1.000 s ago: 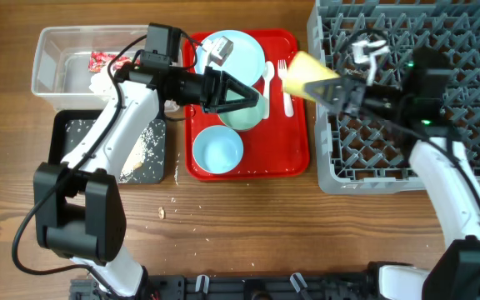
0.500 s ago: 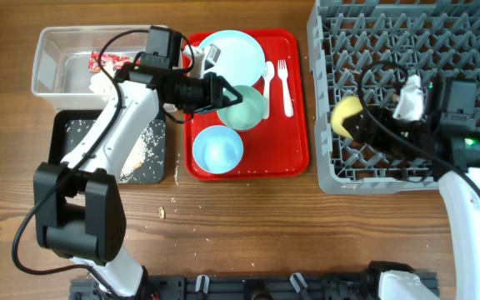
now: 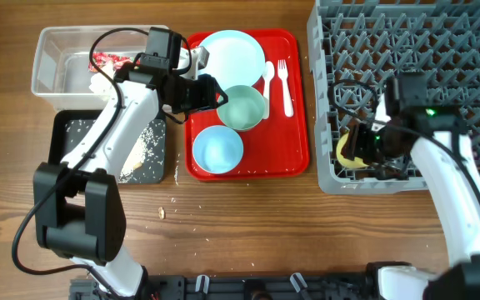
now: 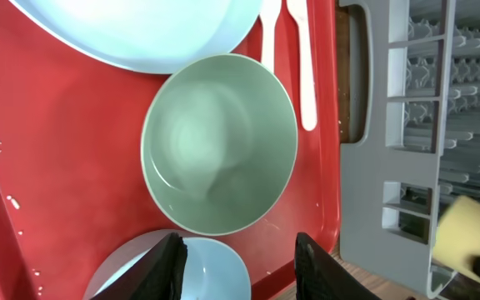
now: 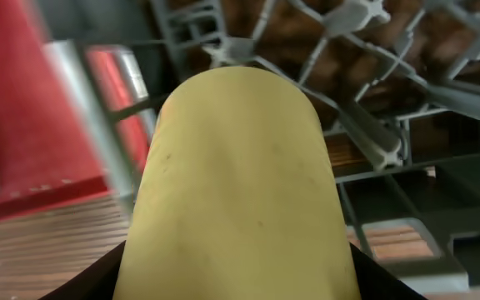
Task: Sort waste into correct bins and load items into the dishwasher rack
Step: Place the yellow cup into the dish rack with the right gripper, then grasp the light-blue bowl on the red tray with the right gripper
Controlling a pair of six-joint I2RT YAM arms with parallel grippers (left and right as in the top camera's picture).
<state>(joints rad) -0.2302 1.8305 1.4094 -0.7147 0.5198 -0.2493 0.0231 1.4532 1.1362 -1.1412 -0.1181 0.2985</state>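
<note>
Now our right fingers (image 3: 367, 140) clamp yellow cup (image 5: 240, 183): light, stiff, slick plastic. Left fingers (image 4: 165, 267) spread; we'd grip bowl (image 4: 219, 142) @ rim.

A brown wooden table (image 3: 248, 225) with long, streaky grain and darker bands forms the whole backdrop. Even, soft light falls on it from above, leaving only faint, short shadows on the wood.
</note>
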